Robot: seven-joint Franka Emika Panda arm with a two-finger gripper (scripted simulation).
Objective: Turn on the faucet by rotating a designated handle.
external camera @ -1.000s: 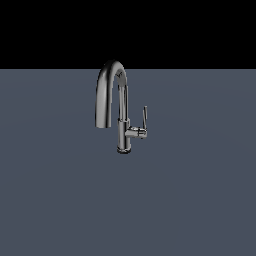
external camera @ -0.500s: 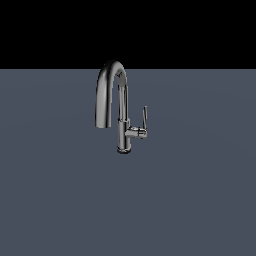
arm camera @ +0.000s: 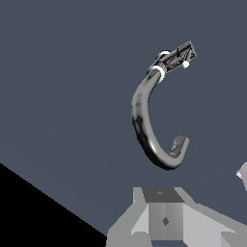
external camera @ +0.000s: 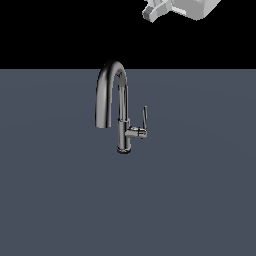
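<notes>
The faucet (external camera: 116,107) is a dark chrome tap with an arched spout, standing upright on the grey surface mid-scene. Its handle (external camera: 144,118) is a thin lever that points up from a short stub on the exterior view's right of the stem. My gripper (external camera: 153,12) shows only as white parts at the top edge, high above the faucet and to its right. In the wrist view the faucet (arm camera: 141,120) is seen from above, with the handle (arm camera: 179,54) beyond the spout. Grey parts of the gripper (arm camera: 164,214) fill the near edge, apart from the faucet. Its fingertips do not show clearly.
A flat grey surface (external camera: 60,200) spreads around the faucet, with a black backdrop (external camera: 50,30) behind it. A small pale piece (arm camera: 242,172) sits at the wrist view's edge.
White parts of my arm have come into the exterior view at its top right. The faucet and its handle have not moved.
</notes>
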